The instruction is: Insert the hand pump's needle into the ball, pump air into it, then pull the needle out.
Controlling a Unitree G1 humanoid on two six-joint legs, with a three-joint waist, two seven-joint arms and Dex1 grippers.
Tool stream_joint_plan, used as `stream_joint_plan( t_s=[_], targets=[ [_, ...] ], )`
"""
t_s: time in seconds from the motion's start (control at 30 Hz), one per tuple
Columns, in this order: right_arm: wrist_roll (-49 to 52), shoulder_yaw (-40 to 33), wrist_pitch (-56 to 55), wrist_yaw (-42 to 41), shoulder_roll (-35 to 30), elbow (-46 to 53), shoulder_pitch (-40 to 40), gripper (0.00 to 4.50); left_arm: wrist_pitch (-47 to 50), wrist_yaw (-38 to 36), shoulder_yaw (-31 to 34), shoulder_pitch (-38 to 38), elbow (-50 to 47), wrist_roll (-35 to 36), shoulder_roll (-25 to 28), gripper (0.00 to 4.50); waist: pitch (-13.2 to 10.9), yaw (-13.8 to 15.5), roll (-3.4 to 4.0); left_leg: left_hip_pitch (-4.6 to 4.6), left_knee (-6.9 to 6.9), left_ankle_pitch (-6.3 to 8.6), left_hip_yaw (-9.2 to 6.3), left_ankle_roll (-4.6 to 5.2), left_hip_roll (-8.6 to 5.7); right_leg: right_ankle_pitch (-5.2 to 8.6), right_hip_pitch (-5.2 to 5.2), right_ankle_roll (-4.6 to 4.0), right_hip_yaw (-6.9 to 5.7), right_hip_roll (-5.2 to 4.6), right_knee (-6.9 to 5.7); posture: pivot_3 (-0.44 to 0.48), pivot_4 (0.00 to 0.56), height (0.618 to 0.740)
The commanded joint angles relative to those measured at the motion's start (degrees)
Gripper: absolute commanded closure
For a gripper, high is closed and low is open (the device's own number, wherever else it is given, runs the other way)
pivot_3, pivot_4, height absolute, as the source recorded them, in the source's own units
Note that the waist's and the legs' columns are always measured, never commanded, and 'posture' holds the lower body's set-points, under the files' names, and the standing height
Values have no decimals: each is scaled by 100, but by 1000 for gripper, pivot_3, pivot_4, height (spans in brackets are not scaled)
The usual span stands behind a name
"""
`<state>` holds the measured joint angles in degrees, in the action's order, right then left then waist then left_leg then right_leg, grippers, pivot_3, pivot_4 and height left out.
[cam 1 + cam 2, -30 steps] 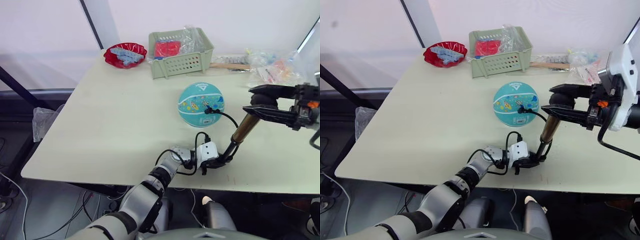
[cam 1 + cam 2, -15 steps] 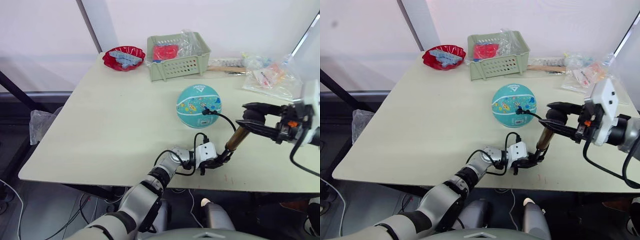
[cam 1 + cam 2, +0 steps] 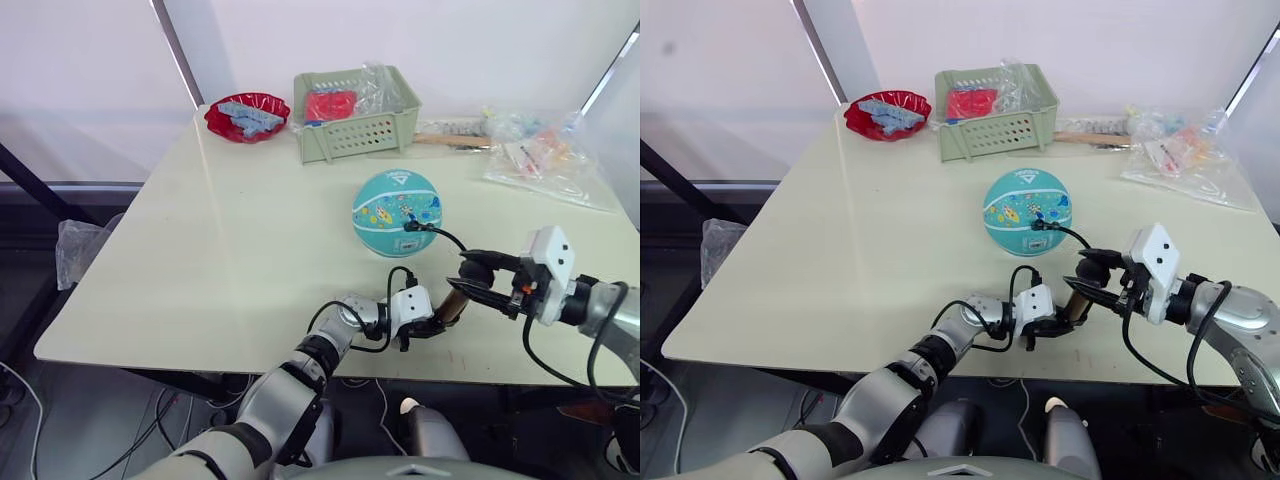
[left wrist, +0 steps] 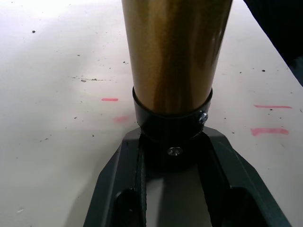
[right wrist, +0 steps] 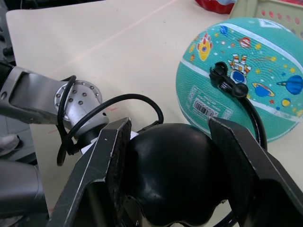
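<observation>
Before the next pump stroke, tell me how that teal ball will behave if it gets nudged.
The ball is round and sits free on the flat table, so it would probably roll at a light push. The thin hose plugged into it curves loosely, so it likely gives little restraint. It probably weighs little.

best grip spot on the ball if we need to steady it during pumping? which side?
Probably the ball is best held across its widest middle, coming from the far side, toward the green basket. The near face carries the needle fitting and black hose, with the pump and both tools just beyond. It is round and smooth, so a hold off the middle would likely slip.
</observation>
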<state>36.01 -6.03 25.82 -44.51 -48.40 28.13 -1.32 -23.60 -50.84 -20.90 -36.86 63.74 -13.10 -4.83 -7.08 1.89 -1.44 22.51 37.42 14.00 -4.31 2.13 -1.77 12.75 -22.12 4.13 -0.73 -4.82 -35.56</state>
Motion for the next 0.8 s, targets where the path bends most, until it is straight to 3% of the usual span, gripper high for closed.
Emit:
stream_joint_plan(
  t_s=[0.03, 0.6, 0.8],
  targets=[
    [-130, -289, 135, -5, -85, -197, -47, 2408, 219, -93, -266, 373, 546, -333, 241, 3396, -1, -3, 0, 0, 0, 0, 0, 0, 0, 0, 0, 0, 0, 0, 0, 0, 150, 737],
    [2338, -2869, 1796, -113, -1236, -24, 1160, 2408, 132, -73, -379, 365, 571, -450, 273, 3396, -82, 27, 64, 24, 1, -1, 1, 1, -7, -5, -15, 8, -3, -8, 4, 0, 150, 737],
    [2968, -3241, 2212, 64, -1581, -275, 1744, 2408, 136, -94, -373, 352, 564, -447, 297, 3396, -92, 29, 67, 26, 1, -1, 1, 1, -6, -3, -16, 5, -4, -9, 5, 0, 150, 737]
  ],
)
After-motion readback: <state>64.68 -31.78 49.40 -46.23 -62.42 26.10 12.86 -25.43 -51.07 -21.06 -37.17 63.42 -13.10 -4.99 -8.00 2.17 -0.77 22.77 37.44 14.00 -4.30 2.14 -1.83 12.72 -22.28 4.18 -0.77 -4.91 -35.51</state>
